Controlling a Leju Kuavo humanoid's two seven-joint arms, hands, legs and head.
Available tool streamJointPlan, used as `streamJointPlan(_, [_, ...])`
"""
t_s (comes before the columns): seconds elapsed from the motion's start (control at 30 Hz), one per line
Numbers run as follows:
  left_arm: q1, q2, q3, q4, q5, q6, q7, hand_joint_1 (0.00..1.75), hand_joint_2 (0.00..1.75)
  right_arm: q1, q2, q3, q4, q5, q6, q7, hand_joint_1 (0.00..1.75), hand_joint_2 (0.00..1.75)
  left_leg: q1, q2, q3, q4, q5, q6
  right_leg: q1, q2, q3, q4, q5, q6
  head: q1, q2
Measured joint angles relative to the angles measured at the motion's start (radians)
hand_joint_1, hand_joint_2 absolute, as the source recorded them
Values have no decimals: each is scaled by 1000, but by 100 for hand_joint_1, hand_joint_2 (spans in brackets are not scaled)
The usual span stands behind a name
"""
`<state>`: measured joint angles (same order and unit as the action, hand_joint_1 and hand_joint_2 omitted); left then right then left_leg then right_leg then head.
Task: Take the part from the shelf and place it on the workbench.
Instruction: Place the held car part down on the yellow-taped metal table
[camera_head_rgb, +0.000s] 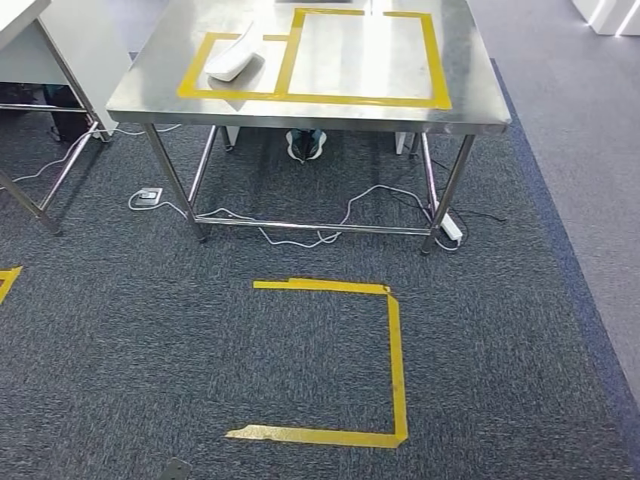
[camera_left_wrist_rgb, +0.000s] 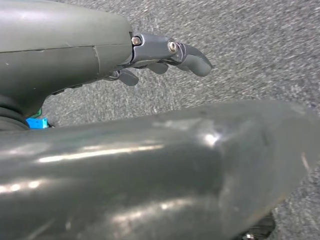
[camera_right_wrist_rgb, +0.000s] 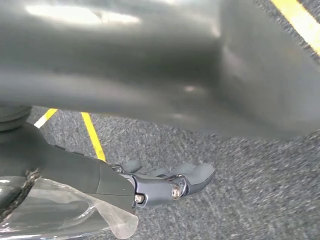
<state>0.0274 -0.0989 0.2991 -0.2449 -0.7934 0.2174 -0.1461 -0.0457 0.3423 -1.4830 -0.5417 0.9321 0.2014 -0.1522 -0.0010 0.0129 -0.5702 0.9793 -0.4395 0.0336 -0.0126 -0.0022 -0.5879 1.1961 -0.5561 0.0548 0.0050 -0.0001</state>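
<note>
One large steel workbench (camera_head_rgb: 468, 95) stands ahead in the head view, its top marked with two yellow tape outlines, a big one to the right and a smaller one (camera_head_rgb: 198, 62) adjoining on the left. Inside the smaller outline lies a white, curved part (camera_head_rgb: 232, 60), resting flat on the metal and overlapping the tape on its upper right. If that is the part named in the task, the placing looks already done and little is left beyond stepping away; no shelf can be checked from here, so I cannot rule out that another part is yet to be fetched. Nearer the robot, a yellow tape bracket (camera_head_rgb: 395, 360) marks the dark carpet, well apart from the bench legs, where white cables (camera_head_rgb: 317, 238) trail along the floor. Smaller again, the left hand (camera_left_wrist_rgb: 166, 55) hangs over bare carpet in its wrist view, fingers loosely extended and apart, holding nothing. The right hand (camera_right_wrist_rgb: 170, 182) hangs likewise over the carpet near a yellow floor line (camera_right_wrist_rgb: 92, 135), fingers stretched out, nothing between them.
</note>
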Motion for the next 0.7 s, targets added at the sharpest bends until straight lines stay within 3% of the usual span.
streamJointPlan(0.07, [-1, 0, 0, 0, 0, 0, 0, 0, 0, -4, 0, 0, 1, -1, 0, -1, 0, 0, -1, 0, -25, 17, 11, -11, -2, 3, 98, -144, 12, -1, 1, 0])
streamJointPlan(0.1, [-2, 0, 1, 0, 0, 0, 0, 0, 0, -5, 0, 0, 1, -2, 1, -2, 0, 0, -2, 0, -33, 24, 18, -16, -1, 5, 128, -195, 5, -6, 1, 0])
streamJointPlan(0.13, [-2, 0, 1, 0, 0, 0, 0, 0, 0, -6, 0, 0, 1, -2, 1, -2, 0, 0, -3, 0, -37, 26, 26, -21, 1, 7, 139, -221, -5, -13, 2, 0])
streamJointPlan(0.2, [-2, 1, 3, 0, -1, 0, 0, 0, 0, -4, 0, 0, 2, -3, 2, -2, 0, 0, -1, -2, -42, 27, 37, -31, 3, 4, 128, -227, 4, -34, 3, 0])
streamJointPlan(0.23, [-1, 1, 3, 0, -1, 0, 0, 0, 0, -3, -1, 0, 2, -4, 2, -2, 0, 0, 0, -3, -47, 34, 23, -37, 2, 2, 119, -227, 13, -46, 2, 0])
streamJointPlan(0.3, [1, 1, 4, 1, -2, 0, 0, 0, 0, -4, -1, 0, 2, -4, 2, -3, 0, 0, 4, -6, -64, 96, -59, -48, 0, -2, 95, -228, 36, -64, -4, 0])
streamJointPlan(0.37, [1, 0, 4, 1, -3, -1, 0, 0, 0, -4, -1, 0, 2, -5, 2, -3, 0, 0, 6, -7, -84, 221, -162, -55, 2, -5, 68, -226, 61, -69, -8, 0])
streamJointPlan(0.4, [0, 0, 4, 1, -3, -1, 0, 0, 0, -4, -1, 0, 2, -5, 3, -3, 0, 0, 6, -7, -86, 277, -184, -56, 3, -6, 53, -224, 75, -69, -8, 0])
streamJointPlan(0.43, [0, 0, 4, 1, -4, -1, 0, 0, 0, -4, -1, 0, 2, -5, 3, -3, 0, 0, 7, -7, -76, 306, -180, -56, 4, -7, 37, -220, 88, -69, -8, 0])
streamJointPlan(0.47, [-1, 0, 4, 1, -4, -1, 0, 0, 0, -4, -1, 0, 2, -5, 4, -3, 0, 0, 7, -8, -49, 295, -155, -55, 5, -7, 18, -216, 99, -67, -8, 0])
streamJointPlan(0.53, [-2, 1, 4, 1, -4, -1, 0, 0, 0, -4, -1, 0, 2, -5, 4, -3, 0, 0, 6, -8, 51, 174, -107, -46, 6, -7, -15, -208, 121, -63, -9, 0])
streamJointPlan(0.6, [-6, 2, 4, 1, -4, -1, 0, 0, 0, -4, -1, 0, 3, -5, 5, -3, 0, 0, 2, -10, 146, 23, -112, -36, 8, -8, -33, -205, 142, -55, -7, 0])
streamJointPlan(0.63, [-7, 2, 4, 1, -4, -1, 0, 0, 0, -4, -1, 0, 3, -6, 5, -3, 0, 0, -1, -10, 167, -19, -122, -31, 8, -8, -37, -206, 154, -50, -8, 0])
streamJointPlan(0.7, [-9, 1, 4, 1, -7, 0, 0, 0, 0, -4, -1, 0, 3, -6, 6, -3, 0, 0, -4, -9, 160, -36, -111, -20, 5, -9, -42, -215, 177, -37, -10, 0])
